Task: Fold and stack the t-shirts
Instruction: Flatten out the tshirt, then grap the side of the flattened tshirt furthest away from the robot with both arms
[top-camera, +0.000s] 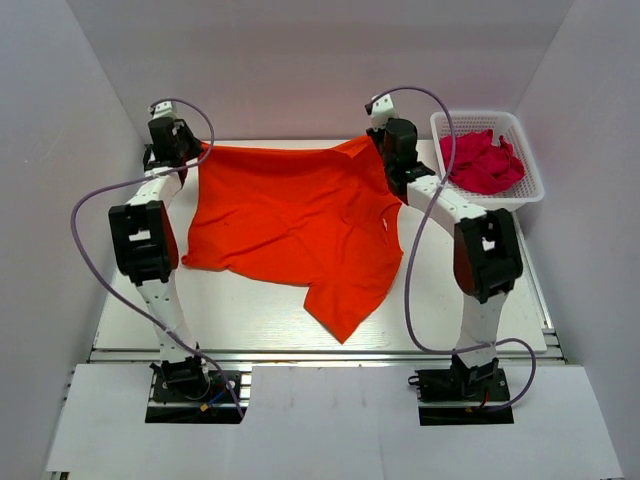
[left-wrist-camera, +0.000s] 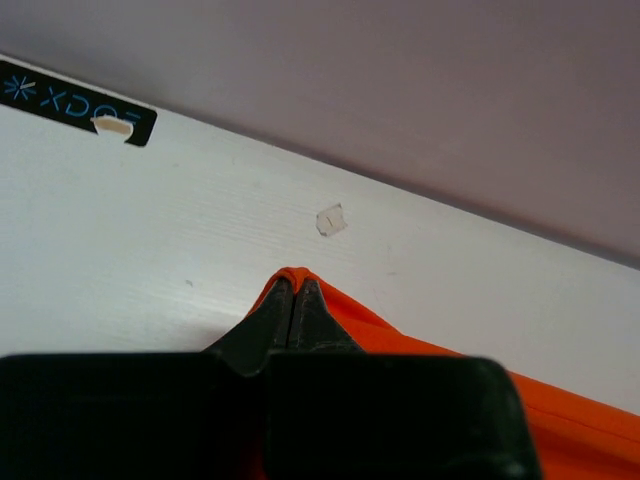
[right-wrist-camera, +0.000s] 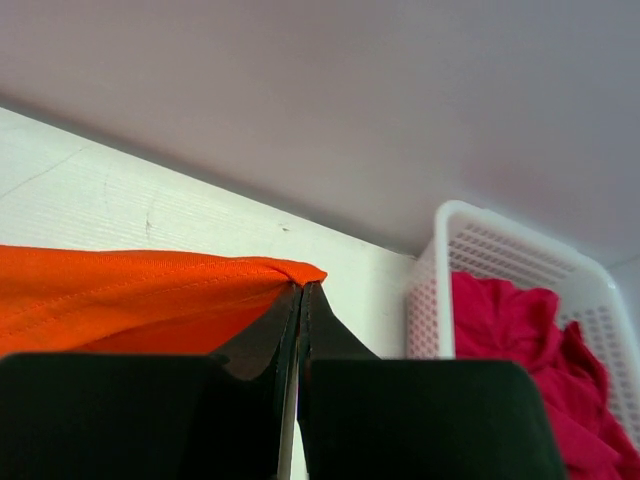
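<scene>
Orange-red t-shirt (top-camera: 290, 225) spread across table, far corners lifted, crimson-pink t-shirts (top-camera: 482, 163) heaped at far right

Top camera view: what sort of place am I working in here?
Probably a lab test cell, not a home: a white table boxed in by plain panels, left arm and right arm bolted at its near edge, a laundry basket of crimson t-shirts.
</scene>
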